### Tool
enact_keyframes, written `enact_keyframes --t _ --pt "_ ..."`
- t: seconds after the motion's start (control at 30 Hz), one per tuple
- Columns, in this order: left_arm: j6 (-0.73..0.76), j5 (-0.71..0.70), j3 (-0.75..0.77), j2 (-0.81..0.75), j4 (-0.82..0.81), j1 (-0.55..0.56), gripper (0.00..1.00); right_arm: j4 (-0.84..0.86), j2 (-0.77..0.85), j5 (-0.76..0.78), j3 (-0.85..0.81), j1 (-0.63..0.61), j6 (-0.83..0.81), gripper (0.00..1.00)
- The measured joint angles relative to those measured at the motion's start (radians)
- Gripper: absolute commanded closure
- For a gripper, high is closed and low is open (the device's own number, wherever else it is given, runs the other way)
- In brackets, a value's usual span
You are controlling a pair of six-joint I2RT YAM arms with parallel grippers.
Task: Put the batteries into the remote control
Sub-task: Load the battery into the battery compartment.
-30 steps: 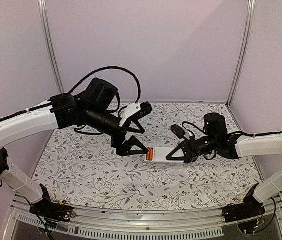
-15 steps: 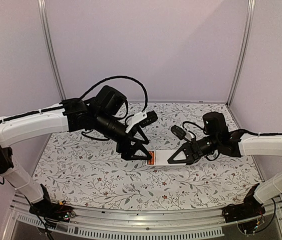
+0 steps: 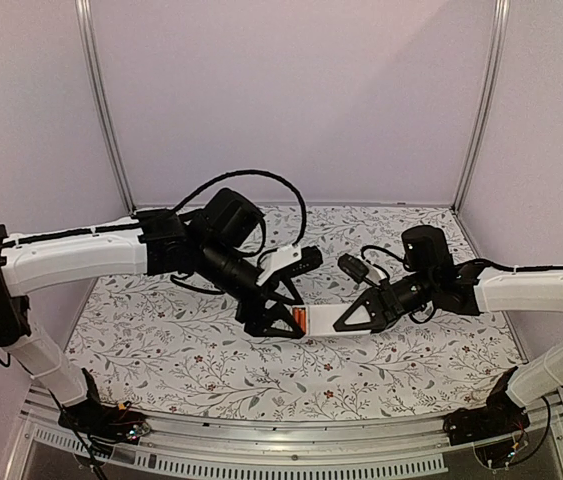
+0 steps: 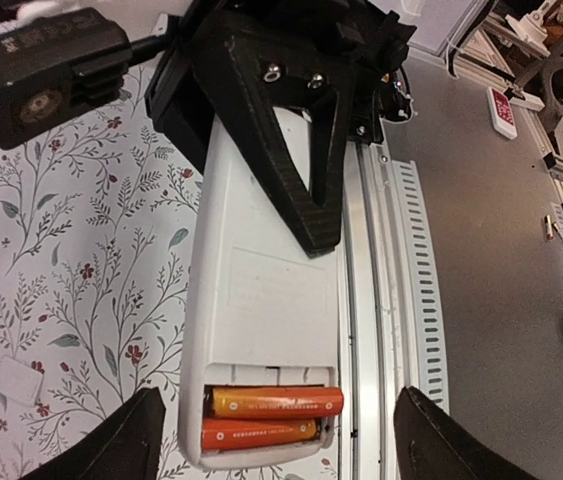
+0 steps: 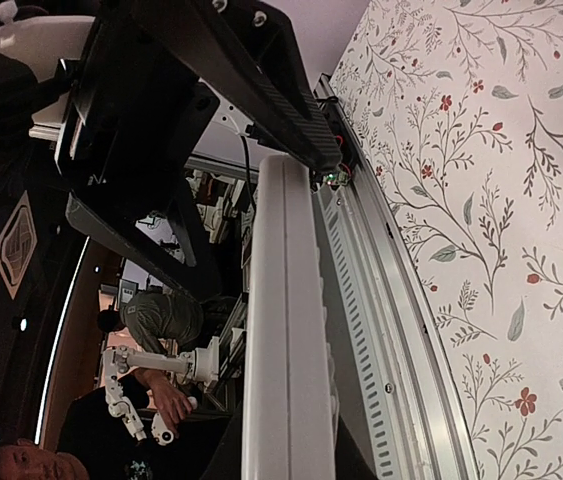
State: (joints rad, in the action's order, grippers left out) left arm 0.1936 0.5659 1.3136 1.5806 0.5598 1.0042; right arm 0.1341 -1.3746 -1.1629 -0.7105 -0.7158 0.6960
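Note:
My right gripper (image 3: pixel 358 314) is shut on the white remote control (image 3: pixel 323 318) and holds it above the table, back side up. In the left wrist view the remote (image 4: pixel 261 290) has its compartment uncovered, with two orange-red batteries (image 4: pixel 277 402) lying side by side in it. My left gripper (image 3: pixel 279 318) is open, its fingers (image 4: pixel 121 445) standing apart on either side of the battery end without touching it. The right wrist view shows the remote edge-on (image 5: pixel 286 330) between my right fingers. A small white flat piece (image 4: pixel 13 380), perhaps the cover, lies on the cloth.
The floral cloth (image 3: pixel 211 370) covers the table. A metal rail (image 3: pixel 291 455) runs along the near edge, just right of the held remote in the wrist views (image 4: pixel 366 300). Pale lavender walls and corner posts (image 3: pixel 101 100) close in the back and sides.
My left arm has reached right and down, so its open fingers now straddle the remote's battery end. The right gripper has shifted slightly toward the near edge with the remote.

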Motion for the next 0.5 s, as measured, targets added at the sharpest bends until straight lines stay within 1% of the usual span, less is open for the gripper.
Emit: enact_keyframes --t 0.27,0.5 --pt "0.018 -0.007 0.0 0.031 0.003 0.005 0.28 0.0 -0.001 0.0 0.0 -0.003 0.0 1.0" --pt "0.023 -0.006 0.006 0.04 0.005 0.005 0.39 0.0 -0.001 0.0 -0.001 -0.003 0.0 1.0"
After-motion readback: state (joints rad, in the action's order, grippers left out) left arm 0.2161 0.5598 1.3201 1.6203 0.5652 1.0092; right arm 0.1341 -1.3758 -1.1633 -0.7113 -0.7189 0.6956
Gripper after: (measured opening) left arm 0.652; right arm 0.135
